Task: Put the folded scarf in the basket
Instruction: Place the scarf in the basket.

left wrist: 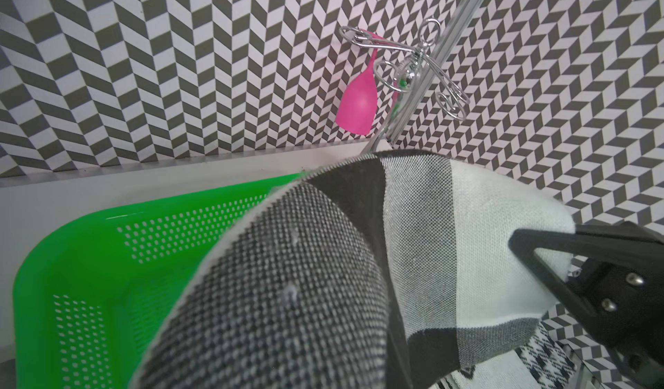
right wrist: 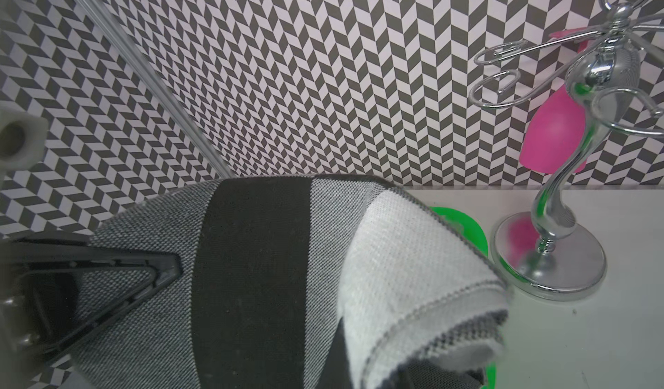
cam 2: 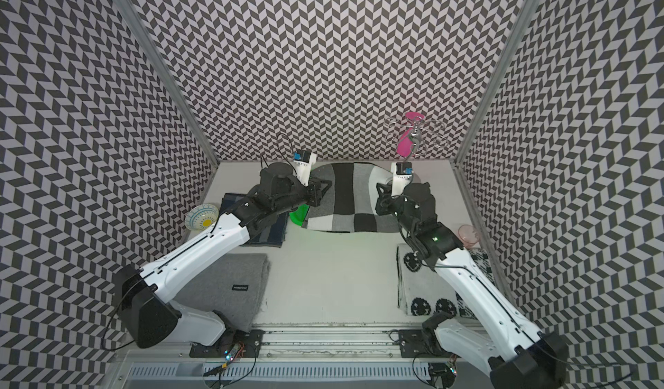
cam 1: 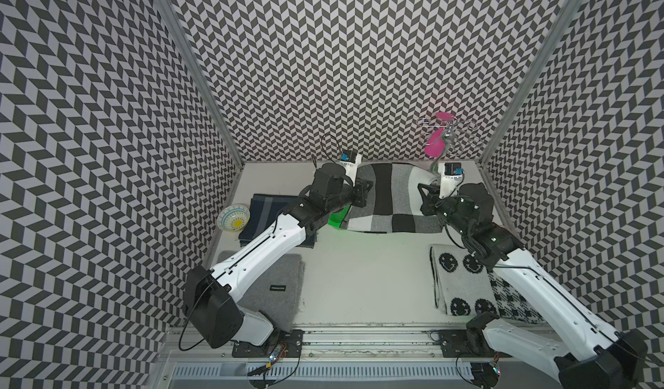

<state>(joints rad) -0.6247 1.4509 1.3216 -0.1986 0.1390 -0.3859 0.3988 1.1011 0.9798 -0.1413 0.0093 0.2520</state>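
Backdrop: black-and-white chevron walls around a pale tabletop.
Scarf: the folded grey, black and white checked knit scarf arches over the bright green perforated plastic basket, and only the basket's corner shows in both top views.
Left gripper: pinched onto one end of the scarf.
Right gripper: pinched onto the other end.
In the way: a chrome wire rack holding a pink goblet stands just beside the basket.
Around: navy folded cloth, patterned bowl, grey folded blanket, smiley-face knit.
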